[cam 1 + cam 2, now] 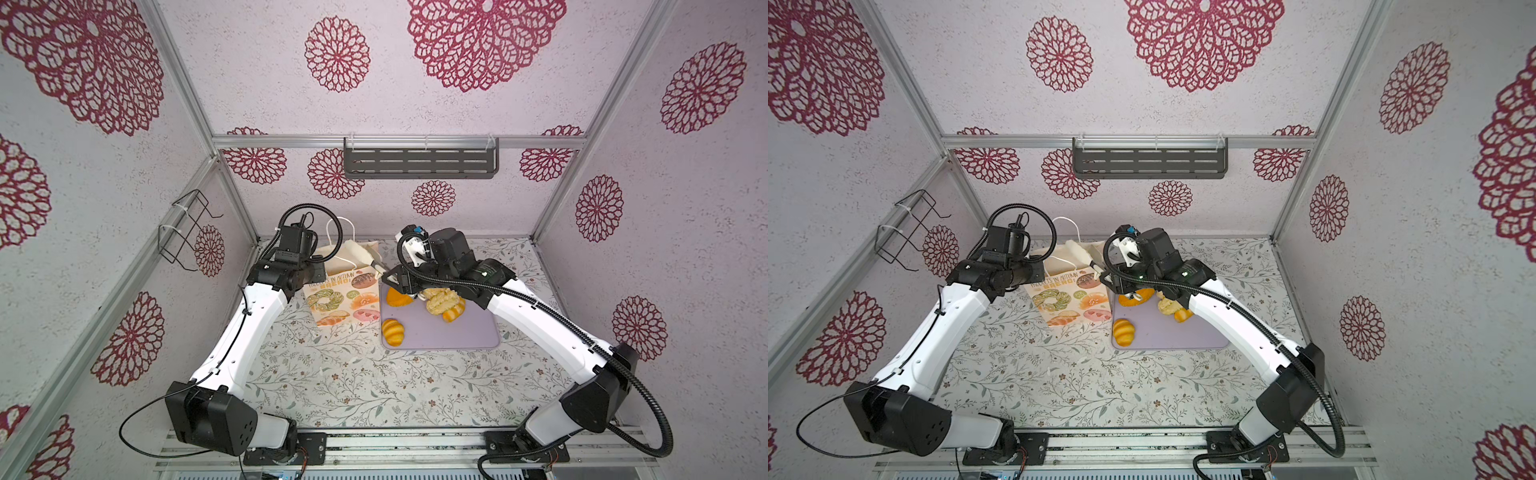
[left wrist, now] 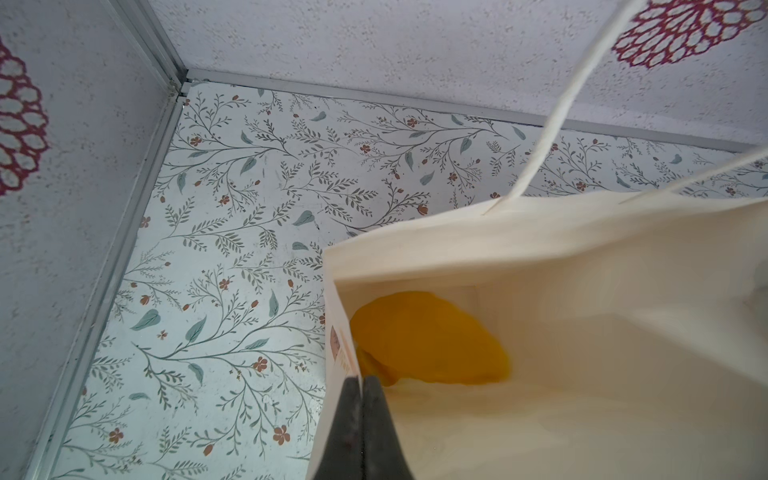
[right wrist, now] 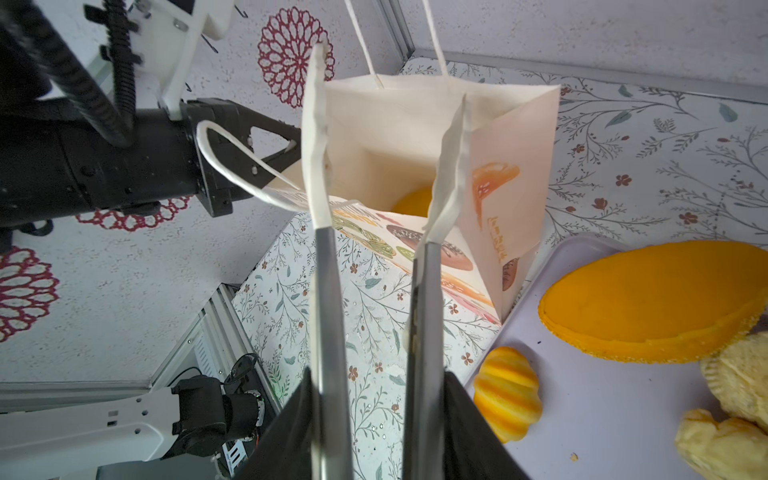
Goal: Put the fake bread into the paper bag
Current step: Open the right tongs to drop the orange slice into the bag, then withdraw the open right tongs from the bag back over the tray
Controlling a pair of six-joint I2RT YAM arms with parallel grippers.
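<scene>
**Left gripper** (image 2: 361, 386): I have it fully closed, both dark fingers pinched on the rim of the paper bag (image 2: 582, 249), at the lower centre of the left wrist view. The bag stands upright with its mouth open on the floral table (image 1: 332, 374). It is left of centre in both top views, just beside the left edge of the lilac tray (image 1: 457, 336).

**Right gripper** (image 3: 390, 75): I have it partly open and empty. The two tape-tipped fingers (image 3: 316, 124) stand apart with nothing between them. They point at the bag's mouth in the centre of the right wrist view. In both top views the tips sit at the bag's right-hand rim.

**Fake bread** (image 1: 1125, 332): one orange piece (image 2: 428, 336) lies at the bottom of the bag. The others lie on the tray:
- A large orange loaf (image 3: 648, 299) is at the tray's upper left corner.
- A striped bun (image 1: 392, 332) is at the tray's lower left edge.
- A pale cream piece (image 1: 440, 301) touches a second striped bun (image 1: 453, 313); both are partly hidden by my right arm.
</scene>
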